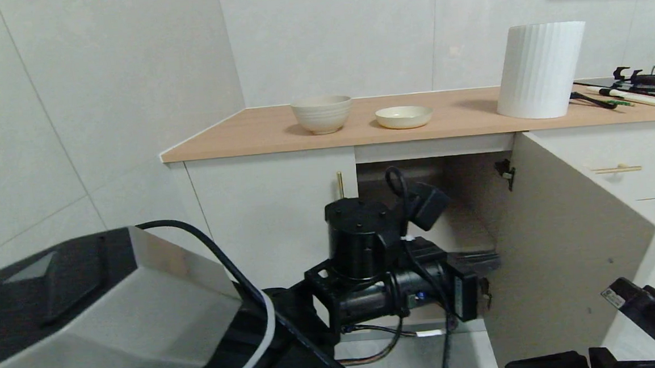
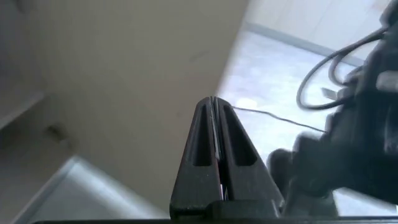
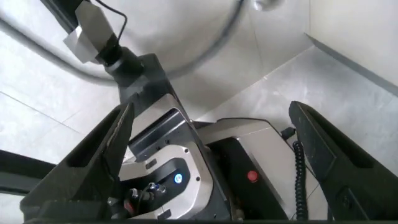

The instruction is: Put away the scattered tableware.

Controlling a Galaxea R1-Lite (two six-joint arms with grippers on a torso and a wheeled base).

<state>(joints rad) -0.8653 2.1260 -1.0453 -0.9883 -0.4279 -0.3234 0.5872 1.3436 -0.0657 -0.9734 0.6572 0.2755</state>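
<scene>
On the wooden counter (image 1: 460, 124) stand a beige ribbed bowl (image 1: 322, 114) and, just to its right, a shallow cream dish (image 1: 403, 117). My left gripper (image 2: 213, 106) is shut with nothing between its fingers. It sits low in front of the open cabinet (image 1: 454, 210), well below the counter, and its dark tip (image 1: 487, 262) is close to the inner face of the open door (image 1: 564, 238). My right gripper (image 3: 211, 111) is open and empty, hanging low near the floor at the lower right.
A tall white ribbed container (image 1: 540, 70) stands on the counter's right part. Beyond it lie utensils (image 1: 623, 97) and a stove burner (image 1: 654, 80). The cabinet door swings out toward me on the right. A tiled wall closes the left side.
</scene>
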